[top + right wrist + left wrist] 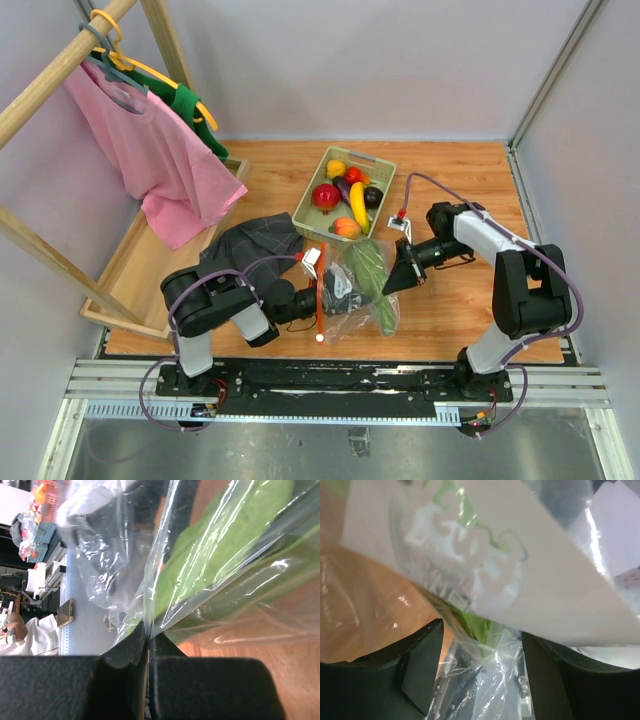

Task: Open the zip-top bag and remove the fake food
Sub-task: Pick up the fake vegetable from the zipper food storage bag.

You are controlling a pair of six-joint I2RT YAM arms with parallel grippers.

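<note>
Top external view: most of the fake food [352,200] sits in the tray [390,168]. One long green leafy piece [370,272] lies inside the zip-top bag [360,303], held up above the table just nearer than the tray. The right gripper [148,639] pinches the bag's film, and the left gripper [482,652] is spread around crumpled plastic.

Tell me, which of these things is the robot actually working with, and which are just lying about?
Job: clear crinkly zip-top plastic bag; long green leafy toy inside it; glossy toy fruits in pale green plastic tray.
Lying about: hanging pink T-shirt; dark crumpled cloth; wooden rack.
</note>
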